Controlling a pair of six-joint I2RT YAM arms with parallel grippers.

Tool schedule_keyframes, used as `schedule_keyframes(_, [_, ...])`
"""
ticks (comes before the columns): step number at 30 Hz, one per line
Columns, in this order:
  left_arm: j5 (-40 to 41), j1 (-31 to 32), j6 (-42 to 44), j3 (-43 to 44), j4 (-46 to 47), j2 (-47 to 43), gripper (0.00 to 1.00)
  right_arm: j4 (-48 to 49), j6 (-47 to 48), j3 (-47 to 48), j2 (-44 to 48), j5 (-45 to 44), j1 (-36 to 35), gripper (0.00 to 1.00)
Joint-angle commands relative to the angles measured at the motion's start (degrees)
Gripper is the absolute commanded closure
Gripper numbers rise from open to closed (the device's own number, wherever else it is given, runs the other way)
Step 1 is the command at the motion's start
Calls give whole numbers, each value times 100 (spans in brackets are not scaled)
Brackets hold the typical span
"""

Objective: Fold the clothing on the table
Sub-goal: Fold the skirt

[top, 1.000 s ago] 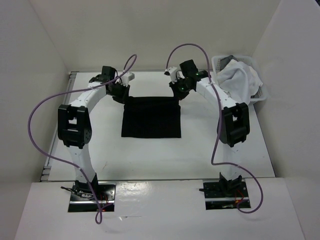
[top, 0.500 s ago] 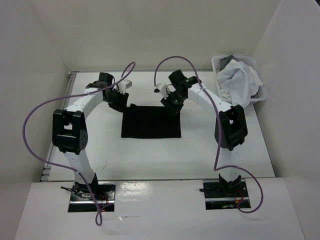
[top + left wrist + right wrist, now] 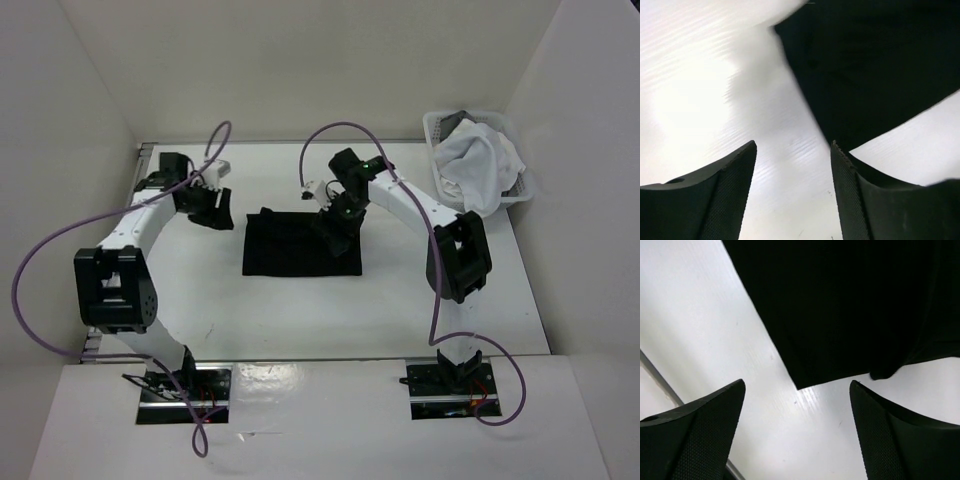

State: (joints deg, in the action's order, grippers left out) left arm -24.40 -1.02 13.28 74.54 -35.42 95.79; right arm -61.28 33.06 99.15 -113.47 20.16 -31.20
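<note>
Folding looks to be between grips, with neither hand on the cloth. The black clothing [image 3: 300,245] lies flat near the middle of the white counter [image 3: 400,310], roughly rectangular, with a small rumple at its far left corner. The left hand [image 3: 793,143] hangs just off the clothing's far left side; its fingers are spread apart and hold nothing, only bare counter showing between them. The right hand [image 3: 797,382] hovers over the far right part of the clothing, fingers spread wide and likewise holding nothing, with a corner of the fabric just ahead of them. A basket [image 3: 440,125] holding a white cloth [image 3: 480,160] sits well apart at the far right corner.

By my reading, the next move calls for the left hand to draw further away to the left, while only the right hand stays with the clothing and moves to its far edge. The rumpled corner may want flattening first.
</note>
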Motion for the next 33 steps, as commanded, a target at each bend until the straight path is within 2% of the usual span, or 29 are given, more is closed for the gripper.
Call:
schedule_keyframes(1, [-406,-723,-439,-202,193,-647,31,669,-290,420,361,49,9,5])
schedule_keyframes(3, [-460,-1222,-493,-343,193,-868,22,879,-291,657,186,49,9,4])
schedule_keyframes(7, [-573,-1962,-546,-695,18,-1413,16,881,-230,1184,-429,102,-53,2])
schedule_keyframes(9, [-767,-2252,-485,-757,-192,-1641,16,828,-230,1553,-814,400,-106,2])
schedule_keyframes(12, [-891,-2710,-309,-810,-553,-1887,9,661,-177,1993,-1176,585,-106,2])
schedule_keyframes(13, [-891,-2876,-308,-810,-606,-1949,4,600,-177,2089,-1395,655,-106,2])
schedule_keyframes(14, [-891,-2947,-247,-810,-685,-2011,1,512,-125,2291,-1502,656,-106,2])
schedule_keyframes(19, [-812,-3185,-194,-1003,-686,-2389,1,91,-10,3116,-2143,910,-106,2])
schedule_keyframes(28, [-864,-3185,-194,-1056,-633,-2284,1,-867,148,4488,-2934,1139,-106,4])
schedule_keyframes(31, [-864,-3185,-194,-1056,-580,-2232,1,-1326,105,5331,-3356,1271,-106,6])
schedule_keyframes(33, [-864,-3185,-194,-1056,-580,-2231,1,-1326,165,5255,-3357,1271,-106,6])
